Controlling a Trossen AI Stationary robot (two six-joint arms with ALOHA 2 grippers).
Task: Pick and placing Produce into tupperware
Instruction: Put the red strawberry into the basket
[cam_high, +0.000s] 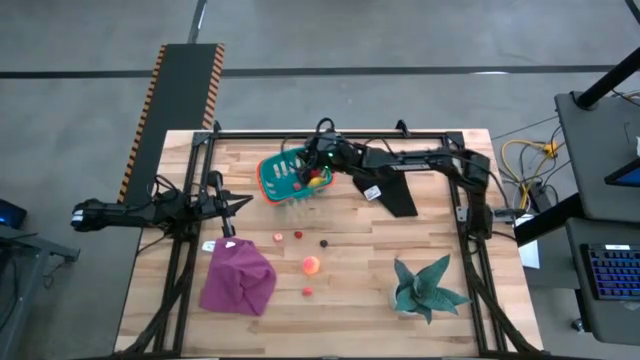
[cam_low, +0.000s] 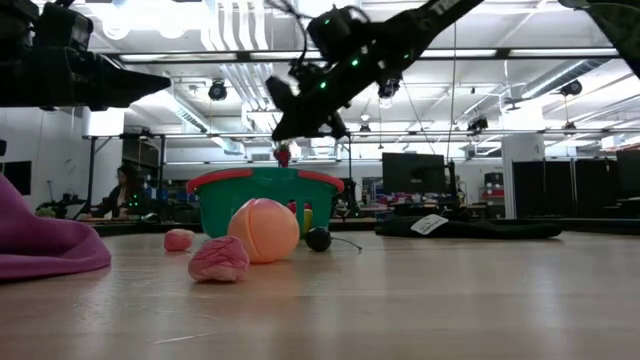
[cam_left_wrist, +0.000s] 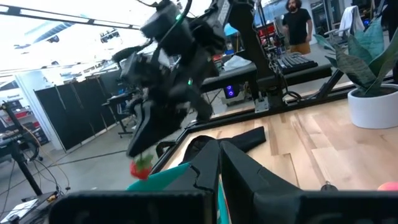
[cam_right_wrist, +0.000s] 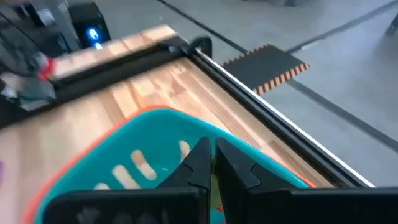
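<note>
My right gripper (cam_low: 284, 150) hangs just above the tupperware (cam_low: 262, 195), fingers clenched on a small red piece of produce (cam_low: 283, 155). Only the low and left wrist views show that red piece (cam_left_wrist: 142, 165) clear of the rim; from above it merges with the yellow and red items already inside the tupperware (cam_high: 275, 172). Across the table I see the left gripper (cam_high: 236, 202) parked at the left edge, fingers together, then a purple cloth (cam_high: 238, 279), loose produce (cam_high: 312, 265) mid-table, and a plant (cam_high: 425, 287).

Wooden table (cam_high: 430, 215) carries tupperware (cam_high: 278, 178), produce (cam_high: 312, 265), cloths, plant (cam_high: 425, 288).
</note>
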